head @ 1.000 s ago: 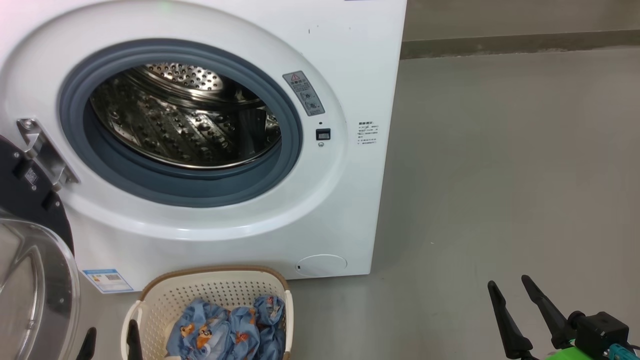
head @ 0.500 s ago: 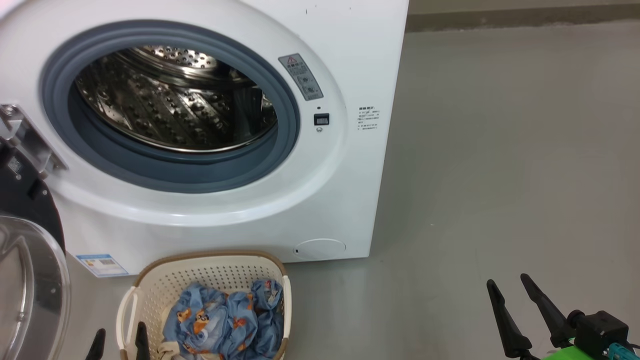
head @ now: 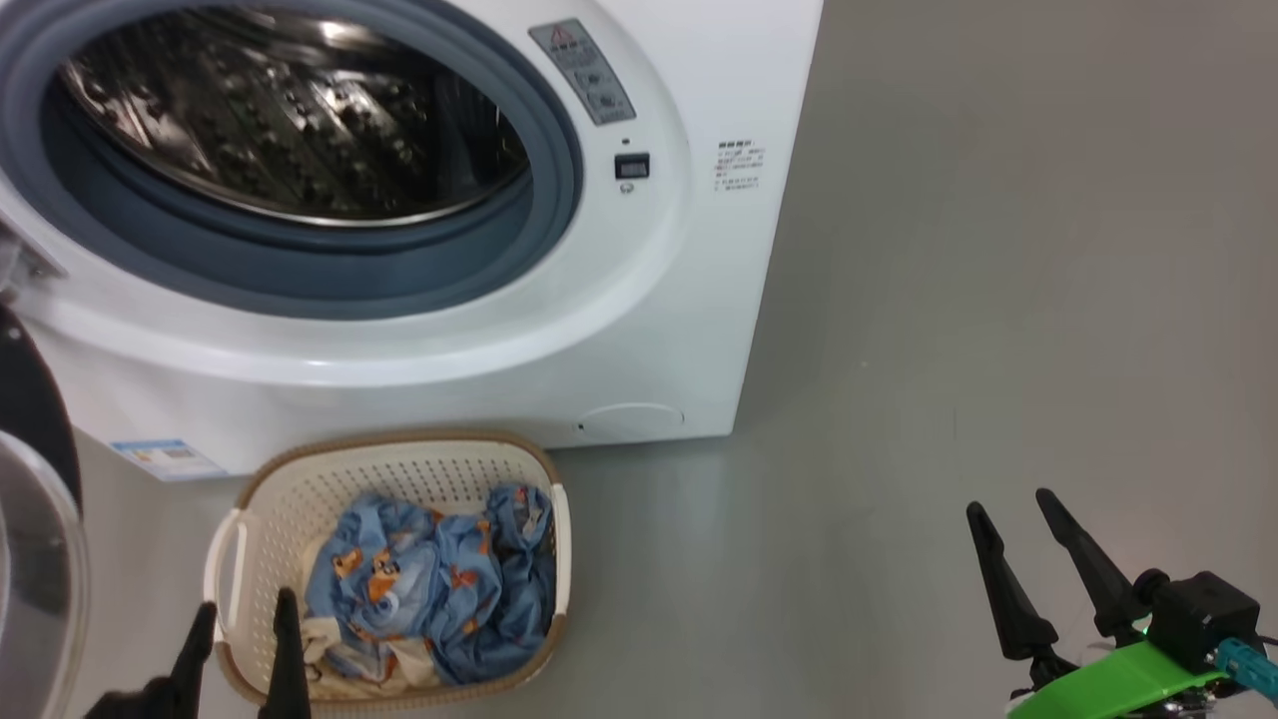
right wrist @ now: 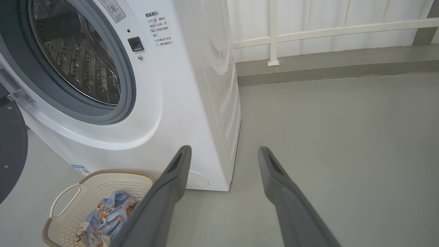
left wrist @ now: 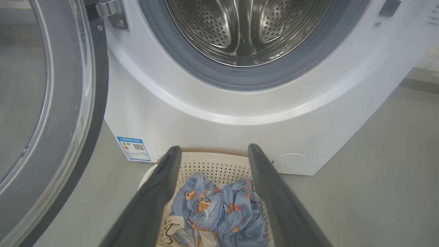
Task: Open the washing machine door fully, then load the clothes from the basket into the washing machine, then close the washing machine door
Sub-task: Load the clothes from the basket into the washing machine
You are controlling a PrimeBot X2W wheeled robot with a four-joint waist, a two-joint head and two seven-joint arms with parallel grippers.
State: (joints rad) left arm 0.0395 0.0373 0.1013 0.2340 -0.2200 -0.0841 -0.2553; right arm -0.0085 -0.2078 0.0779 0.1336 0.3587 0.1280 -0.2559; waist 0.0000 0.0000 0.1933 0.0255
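The washing machine (head: 699, 300) stands with its steel drum (head: 290, 110) exposed. The washing machine door (head: 30, 559) is swung out to the left, black rim and clear glass bowl at the frame edge. In front sits the basket (head: 399, 442) holding the clothes (head: 439, 579), blue printed fabric over some cream. My left gripper (head: 246, 601) is open at the basket's near-left corner; in the left wrist view the left gripper (left wrist: 214, 148) frames the clothes (left wrist: 219, 209) from above. My right gripper (head: 1009, 502) is open and empty over bare floor, far right of the basket.
Grey floor (head: 998, 250) stretches to the right of the machine. In the right wrist view a low kerb with a white railing (right wrist: 308, 34) runs behind the machine. The open door (left wrist: 68, 103) takes up the space left of the basket (left wrist: 212, 166).
The head camera has tilted down, so the machine and basket sit higher in the picture. The left fingers reach further down beside the basket. Both grippers stay open.
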